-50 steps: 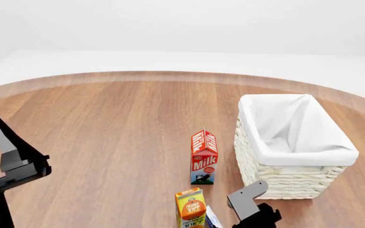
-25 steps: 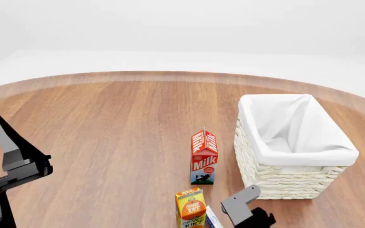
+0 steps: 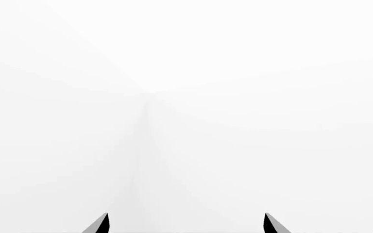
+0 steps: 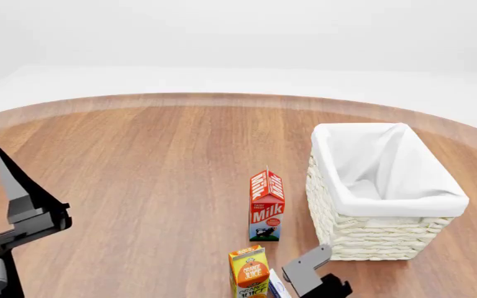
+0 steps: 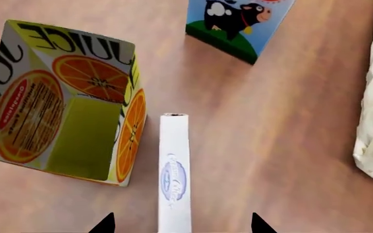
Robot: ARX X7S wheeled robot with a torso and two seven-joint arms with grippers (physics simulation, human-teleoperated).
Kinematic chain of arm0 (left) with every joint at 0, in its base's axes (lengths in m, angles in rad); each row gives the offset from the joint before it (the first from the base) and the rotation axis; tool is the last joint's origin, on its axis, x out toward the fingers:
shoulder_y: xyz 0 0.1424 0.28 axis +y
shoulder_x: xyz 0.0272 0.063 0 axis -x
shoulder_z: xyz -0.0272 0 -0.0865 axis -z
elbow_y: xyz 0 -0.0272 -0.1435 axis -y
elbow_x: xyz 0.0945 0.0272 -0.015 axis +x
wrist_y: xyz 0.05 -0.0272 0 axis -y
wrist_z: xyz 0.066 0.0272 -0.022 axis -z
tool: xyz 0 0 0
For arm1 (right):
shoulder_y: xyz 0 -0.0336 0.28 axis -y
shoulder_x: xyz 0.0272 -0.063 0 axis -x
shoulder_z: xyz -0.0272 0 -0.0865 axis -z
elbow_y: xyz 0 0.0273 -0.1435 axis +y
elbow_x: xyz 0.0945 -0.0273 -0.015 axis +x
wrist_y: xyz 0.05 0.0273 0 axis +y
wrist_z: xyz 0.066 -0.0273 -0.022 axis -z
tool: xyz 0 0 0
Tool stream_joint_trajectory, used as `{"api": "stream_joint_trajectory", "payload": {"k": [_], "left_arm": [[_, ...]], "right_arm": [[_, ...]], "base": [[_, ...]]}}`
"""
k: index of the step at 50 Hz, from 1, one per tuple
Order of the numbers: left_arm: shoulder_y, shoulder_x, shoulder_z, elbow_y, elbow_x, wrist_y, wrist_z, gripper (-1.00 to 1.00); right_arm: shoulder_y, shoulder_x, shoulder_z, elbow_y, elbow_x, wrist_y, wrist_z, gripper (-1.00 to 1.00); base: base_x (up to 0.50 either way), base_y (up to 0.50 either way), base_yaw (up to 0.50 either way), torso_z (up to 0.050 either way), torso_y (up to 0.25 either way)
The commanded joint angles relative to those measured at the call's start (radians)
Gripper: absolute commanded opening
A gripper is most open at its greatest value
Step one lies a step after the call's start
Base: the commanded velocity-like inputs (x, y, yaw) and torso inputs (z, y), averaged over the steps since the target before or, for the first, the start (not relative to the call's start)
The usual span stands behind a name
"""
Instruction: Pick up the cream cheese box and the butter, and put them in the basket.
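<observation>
Two fingertips of the right gripper [image 5: 181, 224] are poking into the right wrist view with a wide gap between them, so that pincer is spread and holding nothing. The cream cheese box [image 5: 174, 179] is sitting right in that gap, standing on its thin edge on the wooden table [image 4: 139, 174]. Its long axis is running straight ahead from the gripper, between the two tips, and the narrow white edge with the blue logo is facing the camera. So the jaws are already lining up across the box's thin dimension, which is what the grab is going to need, I'd say.

The orange juice carton [image 5: 63, 97] is crowding it on one side, just beside the box, maybe touching, can't tell. That's looking like the risky bit for the finger going in there. The milk carton [image 5: 238, 24] is standing further ahead, and the basket [image 4: 385, 192] is sitting off on the other side.

The left gripper [image 4: 23, 198] is hanging well apart from all this, pointing up at blank background, tips apart, empty. The right arm is clearly the nearer one. Butter isn't showing in any view.
</observation>
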Motion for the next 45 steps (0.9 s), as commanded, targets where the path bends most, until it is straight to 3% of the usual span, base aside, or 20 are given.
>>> {"api": "stream_joint_trajectory", "payload": {"k": [1, 34, 35, 45], "left_arm": [[-0.002, 0.018, -0.025, -0.011, 0.004, 0.007, 0.023, 1.0], [0.002, 0.01, -0.016, -0.014, 0.006, 0.009, 0.016, 1.0], [0.002, 0.01, -0.015, -0.015, 0.007, 0.009, 0.016, 1.0], [0.003, 0.008, -0.013, -0.014, 0.006, 0.008, 0.014, 1.0]], "right_arm": [[-0.001, -0.027, 0.017, 0.028, -0.027, -0.021, -0.034, 1.0], [-0.007, -0.048, -0.022, 0.091, -0.06, -0.074, -0.064, 1.0], [-0.005, -0.044, -0.033, 0.086, -0.074, -0.08, -0.065, -1.0], [0.0, -0.03, -0.081, 0.065, -0.13, -0.109, -0.066, -1.0]], "base": [[0.0, 0.0, 0.0, 0.0, 0.0], [0.0, 0.0, 0.0, 0.0, 0.0], [0.0, 0.0, 0.0, 0.0, 0.0], [0.0, 0.0, 0.0, 0.0, 0.0]]}}
